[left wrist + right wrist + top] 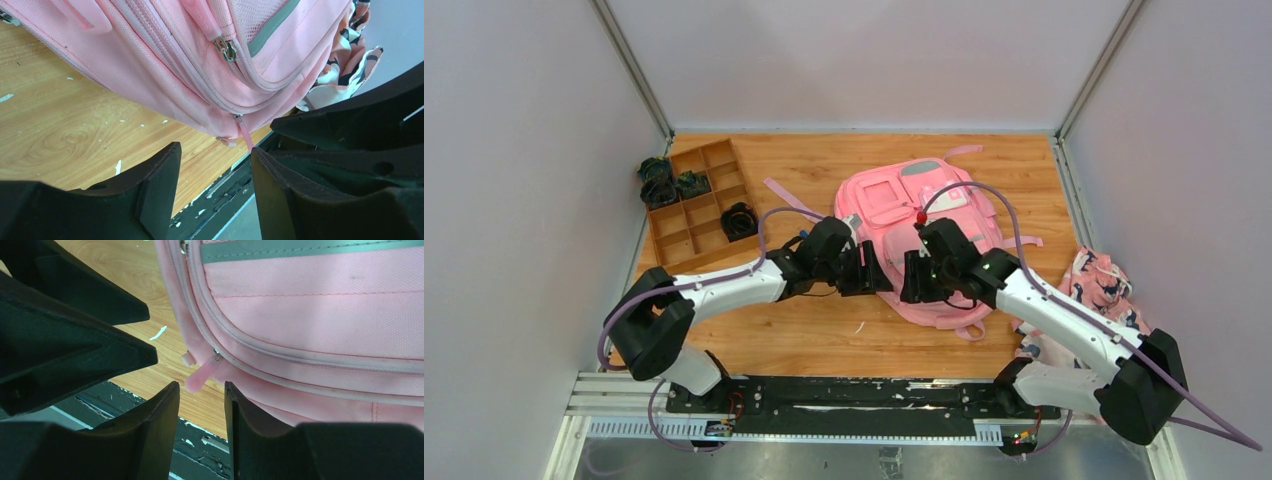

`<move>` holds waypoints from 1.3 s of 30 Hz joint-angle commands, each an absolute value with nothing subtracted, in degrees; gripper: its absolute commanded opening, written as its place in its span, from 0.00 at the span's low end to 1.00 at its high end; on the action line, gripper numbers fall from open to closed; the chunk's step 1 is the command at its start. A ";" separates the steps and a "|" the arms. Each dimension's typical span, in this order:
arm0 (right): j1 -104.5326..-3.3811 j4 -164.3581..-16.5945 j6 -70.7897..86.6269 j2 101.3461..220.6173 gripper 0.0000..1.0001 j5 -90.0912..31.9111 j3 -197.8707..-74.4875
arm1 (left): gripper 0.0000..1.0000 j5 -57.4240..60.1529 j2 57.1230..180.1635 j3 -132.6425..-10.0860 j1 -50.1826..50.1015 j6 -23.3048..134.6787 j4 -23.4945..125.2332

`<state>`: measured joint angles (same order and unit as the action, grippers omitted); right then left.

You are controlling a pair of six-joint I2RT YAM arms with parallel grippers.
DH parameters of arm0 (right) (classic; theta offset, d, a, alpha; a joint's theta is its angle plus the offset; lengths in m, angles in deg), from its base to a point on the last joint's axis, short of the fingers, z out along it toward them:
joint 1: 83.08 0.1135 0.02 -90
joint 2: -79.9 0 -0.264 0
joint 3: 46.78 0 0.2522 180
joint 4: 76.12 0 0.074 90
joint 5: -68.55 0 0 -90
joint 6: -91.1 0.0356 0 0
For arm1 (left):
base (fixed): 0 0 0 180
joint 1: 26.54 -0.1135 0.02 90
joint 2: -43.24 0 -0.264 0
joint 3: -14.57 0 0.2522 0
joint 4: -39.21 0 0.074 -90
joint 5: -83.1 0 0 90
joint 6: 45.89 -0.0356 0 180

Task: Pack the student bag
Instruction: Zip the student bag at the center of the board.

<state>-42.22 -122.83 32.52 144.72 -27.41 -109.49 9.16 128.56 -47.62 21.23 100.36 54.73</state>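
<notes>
The pink student bag (914, 210) lies flat in the middle of the wooden table, front pockets up. My left gripper (871, 275) and right gripper (914, 280) face each other at its near left corner. In the left wrist view the bag (165, 65) fills the top, and the left gripper (216, 152) is open and empty, with a pink zipper pull (245, 135) hanging by its right fingertip. In the right wrist view the right gripper (201, 387) is open, with a pink zipper pull (202, 372) just beyond its tips, not gripped. The bag (310, 315) lies to the right.
A wooden divided tray (686, 215) with dark bundles stands at the far left. A pink-white-navy patterned cloth bundle (1089, 290) lies at the right edge, under the right arm. The black rail (844, 395) runs along the table's near edge. Grey walls enclose the table.
</notes>
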 commanded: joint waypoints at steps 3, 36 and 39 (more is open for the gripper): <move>-38.39 -124.84 31.86 146.64 0.45 -23.19 -112.34 | 0.59 9.68 129.21 -49.29 21.36 100.53 53.24; -36.32 -128.45 34.40 150.68 0.00 -13.94 -112.73 | 0.50 9.73 132.99 -50.31 21.45 99.54 51.34; -36.33 -128.64 33.29 149.64 0.00 -13.53 -112.90 | 0.49 7.50 133.70 -50.64 21.45 99.23 52.22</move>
